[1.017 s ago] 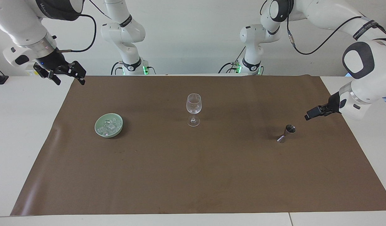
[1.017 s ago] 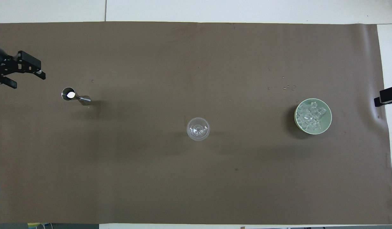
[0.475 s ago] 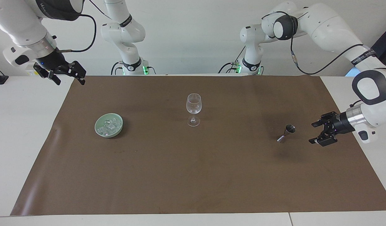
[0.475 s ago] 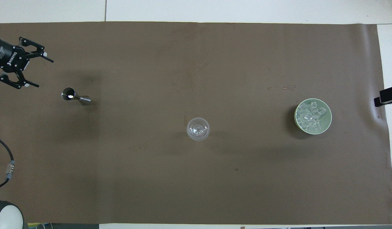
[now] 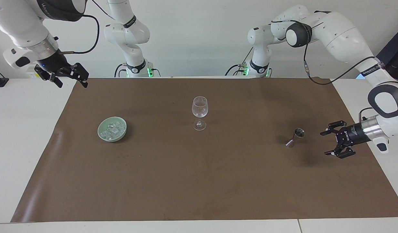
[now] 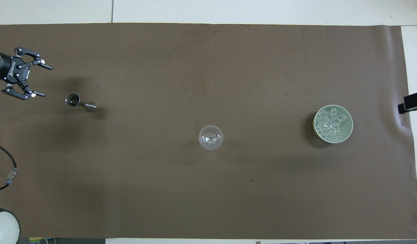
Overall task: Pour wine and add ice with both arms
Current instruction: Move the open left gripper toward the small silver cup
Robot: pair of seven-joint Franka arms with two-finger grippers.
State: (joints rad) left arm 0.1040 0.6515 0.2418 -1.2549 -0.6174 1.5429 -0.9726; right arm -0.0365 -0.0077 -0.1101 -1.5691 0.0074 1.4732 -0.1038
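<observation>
Left gripper: you have the black two-finger left gripper (image 5: 334,143) (image 6: 39,80) low over the brown mat (image 5: 199,181) (image 6: 208,189) at the left arm's end, fingers spread wide apart, nothing between them. It points mostly down, tilted toward the jigger.
Jigger: the small steel double-cone jigger (image 5: 295,137) (image 6: 79,102) stands just beside those open fingers, not touching them. Seen from overhead, it sits at about 4 o'clock from the fingertips.
Right gripper: your black right gripper (image 5: 78,75) waits in the air by the middle of the mat's edge at the right arm's end, its fingers apart and empty. In the overhead view only a black tip (image 6: 411,102) shows at the frame edge.
Wine glass: the clear stemmed wine glass (image 5: 199,112) (image 6: 210,137) stands upright mid-mat.
Ice: the small clear cubes of ice (image 5: 112,130) (image 6: 331,124) lie heaped in the pale green round dish (image 5: 102,136) (image 6: 348,133), at 3 o'clock from the glass in the overhead view, well apart from both grippers.
</observation>
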